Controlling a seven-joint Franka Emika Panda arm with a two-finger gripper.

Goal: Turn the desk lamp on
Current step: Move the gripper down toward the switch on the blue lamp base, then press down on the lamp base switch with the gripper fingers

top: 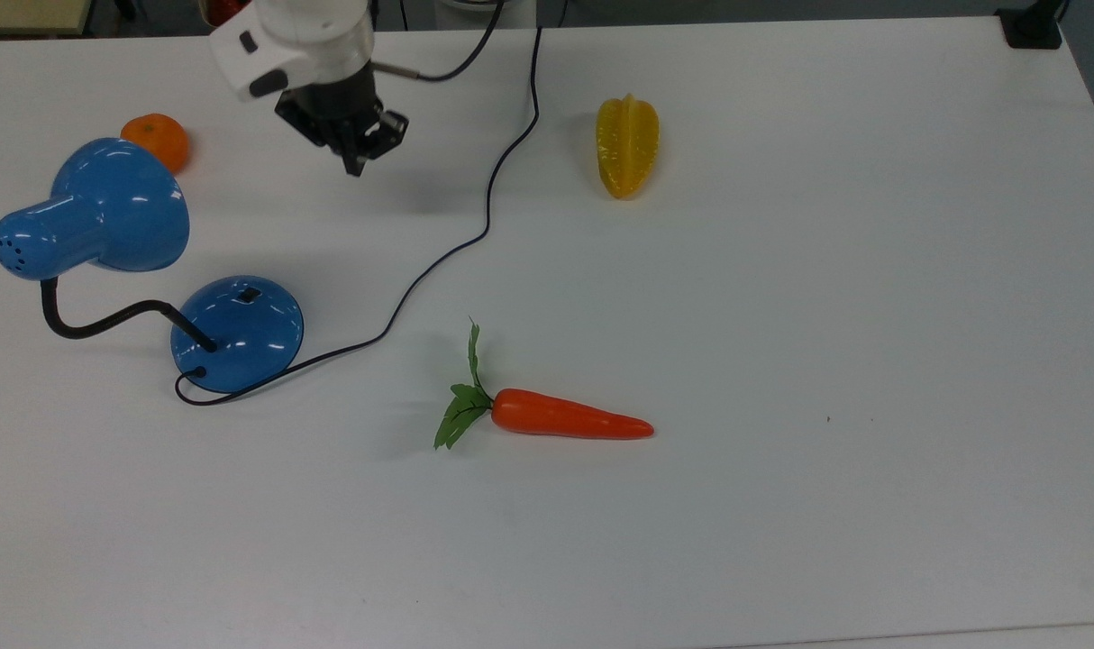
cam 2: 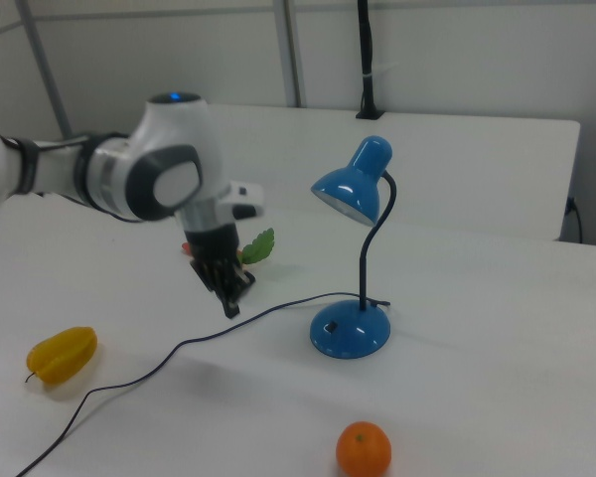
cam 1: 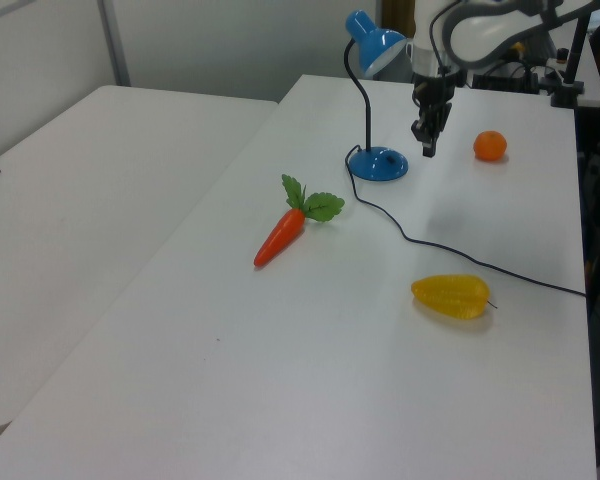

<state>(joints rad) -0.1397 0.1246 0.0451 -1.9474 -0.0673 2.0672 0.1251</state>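
The desk lamp stands at the top view's left: a glossy blue shade, a black bent neck and a round blue base with a small black switch. The same base and shade appear in the right view, and the shade's inside shows no glow. My gripper hangs above the table, up and to the right of the base in the top view, fingers shut and pointing down, holding nothing. In the left view the gripper is just right of the base.
The lamp's black cord winds from the base to the table's far edge. An orange lies by the shade, a yellow starfruit further right, and a carrot with green leaves in the middle of the white table.
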